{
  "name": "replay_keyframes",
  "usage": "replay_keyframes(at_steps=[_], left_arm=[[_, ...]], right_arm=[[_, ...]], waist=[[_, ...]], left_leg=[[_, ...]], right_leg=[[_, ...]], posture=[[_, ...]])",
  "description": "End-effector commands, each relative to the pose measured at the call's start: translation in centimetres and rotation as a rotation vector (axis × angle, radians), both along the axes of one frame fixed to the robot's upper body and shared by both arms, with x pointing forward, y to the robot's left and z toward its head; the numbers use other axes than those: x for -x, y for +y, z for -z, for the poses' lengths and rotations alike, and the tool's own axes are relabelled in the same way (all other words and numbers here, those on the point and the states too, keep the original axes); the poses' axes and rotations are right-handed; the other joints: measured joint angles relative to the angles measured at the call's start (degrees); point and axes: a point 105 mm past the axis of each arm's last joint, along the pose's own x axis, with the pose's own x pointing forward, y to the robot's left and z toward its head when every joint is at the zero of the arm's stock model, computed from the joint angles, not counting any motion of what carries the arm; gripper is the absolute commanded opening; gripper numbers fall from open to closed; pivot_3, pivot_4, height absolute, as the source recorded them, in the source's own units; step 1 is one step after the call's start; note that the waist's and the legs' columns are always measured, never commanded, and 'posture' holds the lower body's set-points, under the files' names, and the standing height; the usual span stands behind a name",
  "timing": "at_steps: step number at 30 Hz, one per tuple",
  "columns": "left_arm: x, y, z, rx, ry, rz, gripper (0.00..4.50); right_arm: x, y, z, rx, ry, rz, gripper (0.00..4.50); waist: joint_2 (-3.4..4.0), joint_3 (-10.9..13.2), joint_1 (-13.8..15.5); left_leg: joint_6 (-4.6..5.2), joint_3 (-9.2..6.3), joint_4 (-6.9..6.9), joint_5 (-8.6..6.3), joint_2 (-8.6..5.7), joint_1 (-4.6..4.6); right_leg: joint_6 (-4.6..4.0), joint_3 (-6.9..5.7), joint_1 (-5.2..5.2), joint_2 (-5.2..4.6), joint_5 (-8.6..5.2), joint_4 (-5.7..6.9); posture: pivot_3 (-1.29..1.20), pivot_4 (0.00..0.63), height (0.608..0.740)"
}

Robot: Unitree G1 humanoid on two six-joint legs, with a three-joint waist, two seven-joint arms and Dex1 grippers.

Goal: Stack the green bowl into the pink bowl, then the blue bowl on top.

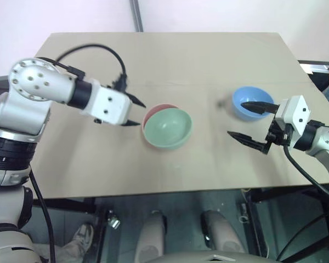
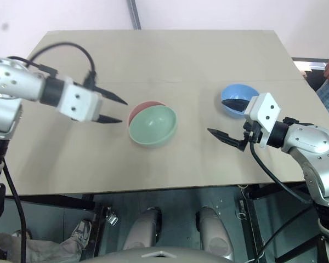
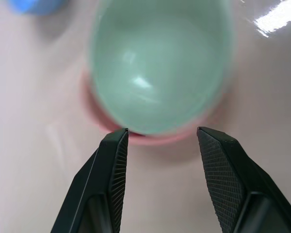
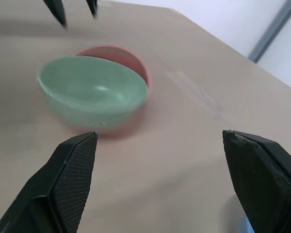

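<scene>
Silver-grey metal arms with white boxy wrist blocks, black cables looping off each; left gripper (image 1: 136, 112) and right gripper (image 1: 251, 121) have black, ridged-looking fingers, maybe rubbery.

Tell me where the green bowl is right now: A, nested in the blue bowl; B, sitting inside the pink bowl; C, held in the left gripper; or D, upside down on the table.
B: the green bowl sits tilted inside the pink bowl, whose rim shows behind it, and both grippers are clear of it.
</scene>
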Motion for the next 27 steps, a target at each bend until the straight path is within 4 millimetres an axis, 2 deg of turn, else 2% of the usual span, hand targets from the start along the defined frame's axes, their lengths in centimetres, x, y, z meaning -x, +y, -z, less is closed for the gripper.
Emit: replay_keyframes(at_steps=[1,4,7,10,12,15,19,21,22,23,25,27], left_arm=[[1.0,-0.7,-2.7,0.284,0.014,-0.078,2.36],[2.3,-1.4,-2.4,0.468,0.09,-0.129,2.36],[3.9,-2.8,-0.8,0.623,0.239,-0.156,2.36],[4.5,-3.3,-0.1,0.818,0.373,-0.196,2.36],[5.0,-3.0,1.0,0.925,0.376,-0.213,2.36],[7.0,-2.3,3.7,0.92,0.466,-0.221,2.36],[7.7,-1.7,4.2,0.926,0.473,-0.203,2.36],[7.7,-1.6,4.2,0.928,0.473,-0.202,2.43],[7.6,-1.6,4.1,0.939,0.473,-0.204,2.43],[7.6,-1.5,4.0,0.943,0.471,-0.207,2.43],[7.6,-1.3,4.2,0.944,0.48,-0.218,2.43],[7.7,-1.0,4.4,0.943,0.495,-0.228,2.43]], right_arm=[[-1.2,-0.6,-0.4,0.026,-0.056,0.05,4.5],[-2.6,-1.4,-0.1,0.051,-0.066,0.094,4.5],[-4.1,-2.0,-0.1,0.065,-0.09,0.145,4.5],[-5.0,-2.4,0.1,0.077,-0.101,0.173,4.5],[-5.9,-2.5,0.8,0.105,-0.087,0.191,4.5],[-7.4,-2.5,2.2,0.154,-0.033,0.215,4.5],[-9.5,-3.2,3.6,0.218,0.02,0.278,4.5],[-10.3,-3.3,4.1,0.242,0.035,0.294,3.96],[-10.6,-3.3,4.3,0.256,0.039,0.29,3.84],[-10.9,-3.2,4.4,0.271,0.036,0.287,3.14],[-11.3,-3.1,4.2,0.3,0.012,0.284,2.64],[-11.5,-3.2,4.1,0.323,-0.009,0.281,1.75]], waist=[[0.02,0.0,0.0],[0.04,0.0,0.0],[0.05,0.0,0.0],[0.06,0.0,0.0],[0.08,0.0,0.1],[0.08,0.0,-0.9],[0.09,0.0,-0.6],[0.11,0.0,-0.7],[0.1,0.0,-0.7],[0.1,0.0,-0.7],[0.1,0.0,-0.8],[0.11,0.0,-1.1]], left_leg=[[0.0,0.0,-0.01,0.0,0.0,0.0],[0.0,0.01,0.01,0.0,0.02,0.01],[0.0,0.02,0.0,0.0,0.02,0.01],[0.0,0.01,0.01,0.0,0.02,0.02],[0.0,0.02,0.02,0.0,0.0,0.06],[0.0,0.11,0.0,0.0,0.02,0.11],[0.0,0.05,0.05,0.0,0.0,0.1],[-0.01,0.08,0.08,0.0,-0.02,0.11],[-0.01,0.1,0.09,0.0,-0.03,0.08],[-0.01,0.09,0.09,0.0,-0.03,0.08],[0.0,0.09,0.06,0.0,-0.03,0.06],[0.0,0.09,0.01,0.0,-0.02,0.05]], right_leg=[[0.0,0.0,0.0,0.0,0.0,0.0],[0.0,0.0,-0.01,0.0,0.0,0.02],[0.0,0.01,-0.01,0.0,0.0,-0.01],[-0.02,0.01,0.0,-0.01,0.02,0.02],[-0.06,0.02,0.0,-0.03,0.04,0.06],[-0.25,0.1,0.0,-0.03,0.16,0.06],[-0.25,0.05,0.0,-0.02,0.15,0.07],[-0.24,0.08,0.02,-0.03,0.16,0.04],[-0.23,0.09,0.02,-0.05,0.16,0.01],[-0.23,0.08,0.02,-0.05,0.16,0.0],[-0.23,0.08,0.01,-0.05,0.17,-0.01],[-0.24,0.08,-0.01,-0.05,0.17,-0.04]], posture=[[0.0,0.15,0.727],[0.0,0.15,0.727],[0.0,0.15,0.727],[0.0,0.15,0.727],[0.0,0.15,0.727],[0.0,0.15,0.727],[0.0,0.15,0.727],[0.0,0.15,0.727],[0.0,0.15,0.727],[0.0,0.15,0.727],[0.0,0.15,0.727],[0.0,0.15,0.727]])
